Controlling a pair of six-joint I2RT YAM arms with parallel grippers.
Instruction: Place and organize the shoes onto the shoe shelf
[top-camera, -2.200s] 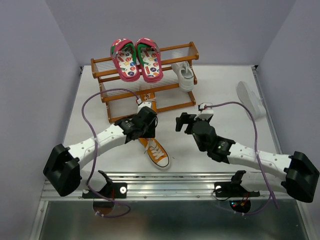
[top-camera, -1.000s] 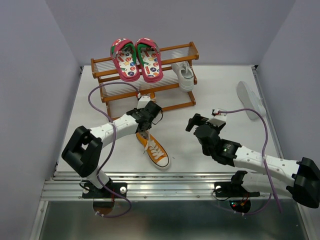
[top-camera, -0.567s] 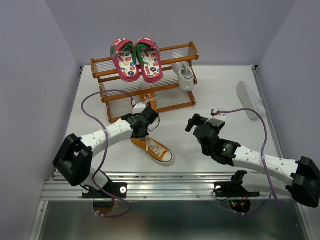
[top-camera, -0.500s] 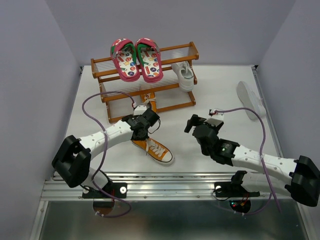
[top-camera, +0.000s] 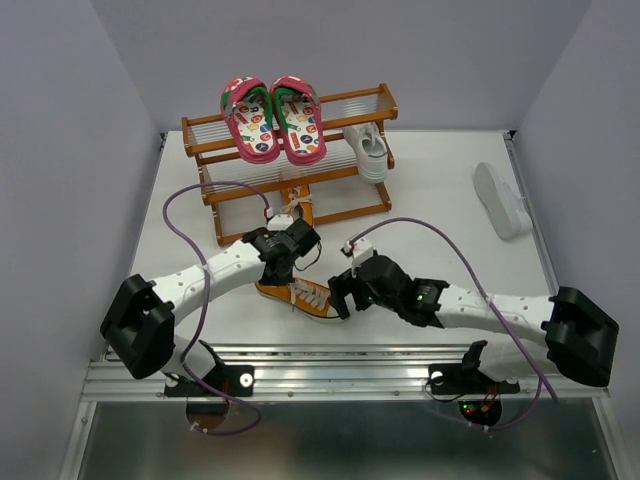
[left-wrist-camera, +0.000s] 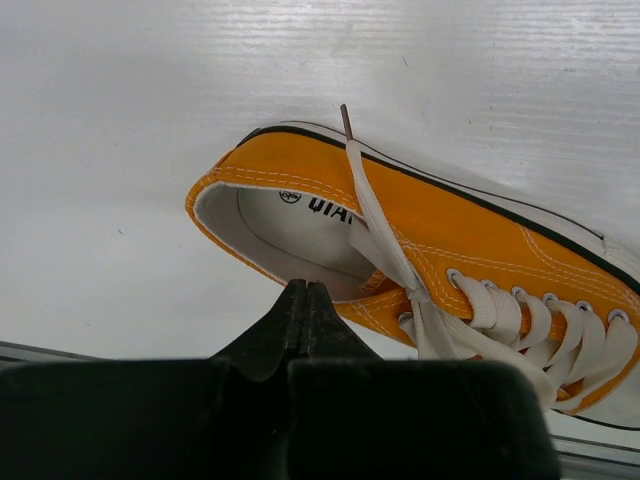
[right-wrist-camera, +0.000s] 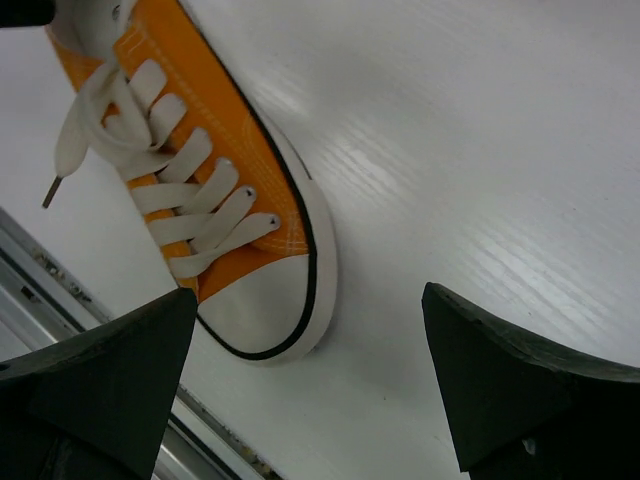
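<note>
Orange sneaker (left-wrist-camera: 480, 240), near rim behind left claw (left-wrist-camera: 305, 293), toe cut off.

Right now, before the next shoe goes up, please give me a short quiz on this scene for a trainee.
1. True or false: the pink sticker-printed shoe pair rests on the top tier of the orange-brown wooden shelf.
2. The left pincer is shut. By the toe of the orange white-laced sneaker, the right pincer is: A) open B) shut C) hidden.
3. Fill in: the white sneaker lying off the shelf is on the ____ side of the white table.
Key: 1 true; 2 A; 3 right.
</note>
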